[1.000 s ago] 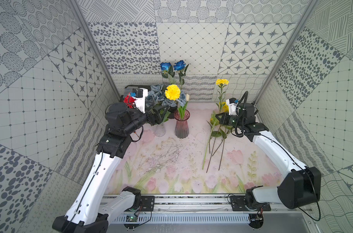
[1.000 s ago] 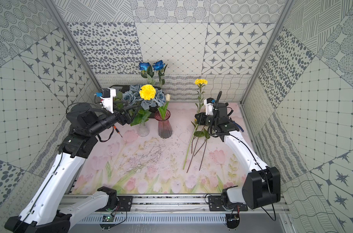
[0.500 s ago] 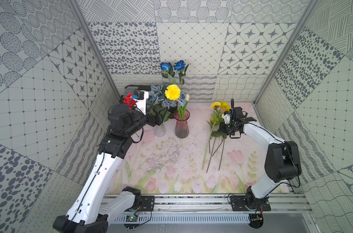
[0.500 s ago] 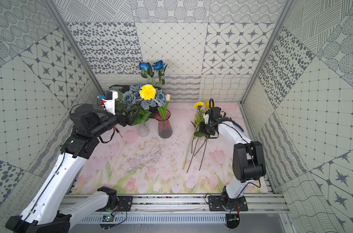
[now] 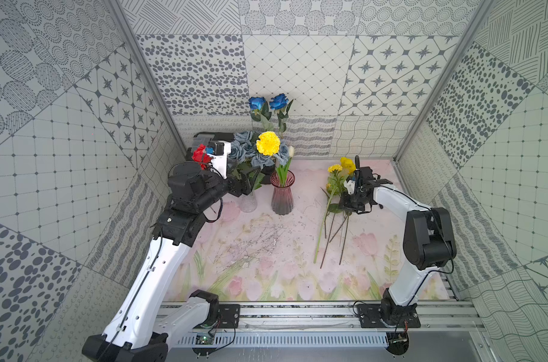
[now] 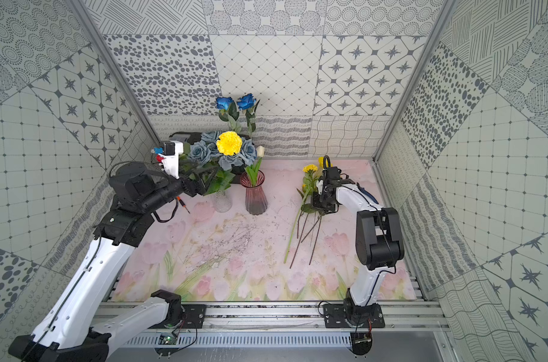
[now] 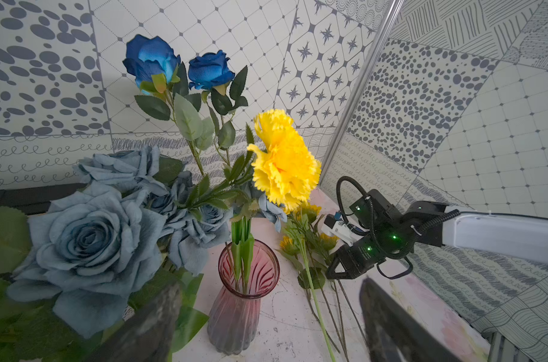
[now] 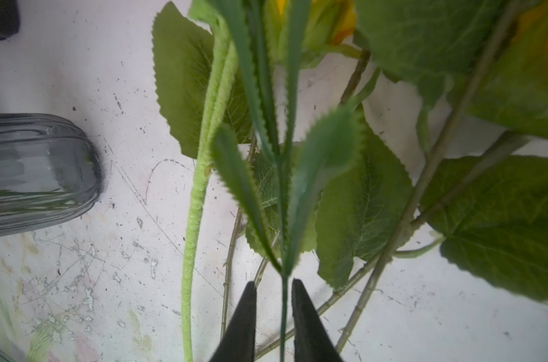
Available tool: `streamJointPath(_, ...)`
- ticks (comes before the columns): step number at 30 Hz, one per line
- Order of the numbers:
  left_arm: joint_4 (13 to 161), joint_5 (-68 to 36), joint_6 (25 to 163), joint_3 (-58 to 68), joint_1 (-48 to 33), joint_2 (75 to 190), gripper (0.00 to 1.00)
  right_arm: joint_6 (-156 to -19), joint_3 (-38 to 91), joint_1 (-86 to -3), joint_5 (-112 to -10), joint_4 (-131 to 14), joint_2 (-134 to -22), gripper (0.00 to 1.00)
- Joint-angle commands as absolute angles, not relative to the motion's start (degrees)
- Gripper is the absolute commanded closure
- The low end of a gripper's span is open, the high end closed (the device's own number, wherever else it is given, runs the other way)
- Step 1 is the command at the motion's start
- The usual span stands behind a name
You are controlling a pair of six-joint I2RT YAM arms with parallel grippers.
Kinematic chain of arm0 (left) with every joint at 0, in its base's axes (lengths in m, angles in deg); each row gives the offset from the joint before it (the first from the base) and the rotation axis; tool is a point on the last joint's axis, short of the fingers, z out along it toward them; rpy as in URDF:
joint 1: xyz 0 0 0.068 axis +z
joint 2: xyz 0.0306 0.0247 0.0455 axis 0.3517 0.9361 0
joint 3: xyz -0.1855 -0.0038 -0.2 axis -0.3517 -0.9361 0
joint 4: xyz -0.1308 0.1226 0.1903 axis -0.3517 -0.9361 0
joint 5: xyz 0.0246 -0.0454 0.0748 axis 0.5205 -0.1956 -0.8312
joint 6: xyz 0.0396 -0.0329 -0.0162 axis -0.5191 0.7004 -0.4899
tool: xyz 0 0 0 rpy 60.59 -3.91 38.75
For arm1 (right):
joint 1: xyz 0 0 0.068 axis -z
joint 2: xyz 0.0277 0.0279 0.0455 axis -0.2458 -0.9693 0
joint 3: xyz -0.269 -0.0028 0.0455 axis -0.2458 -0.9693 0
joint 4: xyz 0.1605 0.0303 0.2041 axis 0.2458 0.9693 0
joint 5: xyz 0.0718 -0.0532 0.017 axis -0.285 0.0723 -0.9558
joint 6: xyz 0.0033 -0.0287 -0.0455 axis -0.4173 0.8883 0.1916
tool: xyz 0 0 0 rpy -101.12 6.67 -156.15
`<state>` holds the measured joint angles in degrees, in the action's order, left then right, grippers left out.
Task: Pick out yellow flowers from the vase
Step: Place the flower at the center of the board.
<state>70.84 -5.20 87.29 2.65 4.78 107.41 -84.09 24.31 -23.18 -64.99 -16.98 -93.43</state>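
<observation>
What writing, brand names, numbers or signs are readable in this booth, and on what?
None readable. The grey patterned wall panels carry only dots, stars and squiggles, no letters.
Any print on the small green circuit board by the silver front rail is too small to read.
The pink ribbed glass vase shows no label.

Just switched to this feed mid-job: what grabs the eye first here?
The ruffled yellow carnation, upright among grey-blue roses at the back left, by the pink vase. Then the yellow flowers lying on the right of the mat, with the right tool low over their stems.
</observation>
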Motion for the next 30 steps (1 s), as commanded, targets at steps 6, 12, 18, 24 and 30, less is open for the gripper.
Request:
streamJointPath(6,71.9,-5.6,85.8,2.7,4.7,108.5,0.11,-83.6,24.9,-23.1,-63.7,-17.5,-89.3,0.41)
streamJointPath(12,71.8,-7.1,85.3,2.4,4.7,110.6,0.12,-84.8,22.7,-22.9,-64.7,-20.8,-83.4,0.37)
streamJointPath(18,79.2,-13.1,83.2,-1.8,4.7,111.7,0.16,-86.3,21.9,-22.0,-71.8,-23.0,-82.9,0.35)
streamJointPath(24,98.4,-16.1,78.9,-10.5,4.3,111.0,0.16,-88.6,20.4,-21.2,-77.9,-26.1,-82.8,0.34)
streamJointPath(30,110.6,-17.4,73.8,-13.2,4.2,115.5,0.15,-88.9,19.8,-21.2,-79.2,-26.0,-82.3,0.34)
